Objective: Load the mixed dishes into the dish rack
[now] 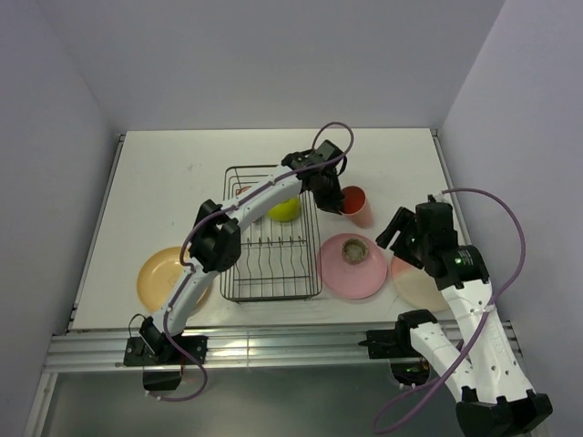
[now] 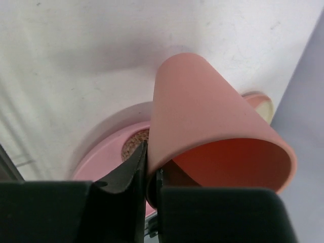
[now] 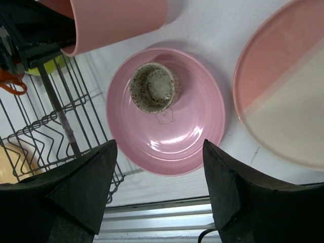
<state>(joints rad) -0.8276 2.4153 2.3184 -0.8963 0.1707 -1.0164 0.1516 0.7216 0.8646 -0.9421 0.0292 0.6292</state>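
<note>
Clamped on salmon-pink tumbler rim with left gripper, 3 o'clock of dish rack; right gripper spread wide. Could swing or slip: shallow single-wall pinch.

Robotics lab test cell: white tabletop enclosed by blank grey walls, aluminium mounting rail along its near edge.

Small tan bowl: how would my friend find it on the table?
Find the black wire dish rack in the middle. Just right of it lies a pink plate, and the small tan bowl sits on it. It is the only speckled brown dish; its neighbours are pink.
</note>
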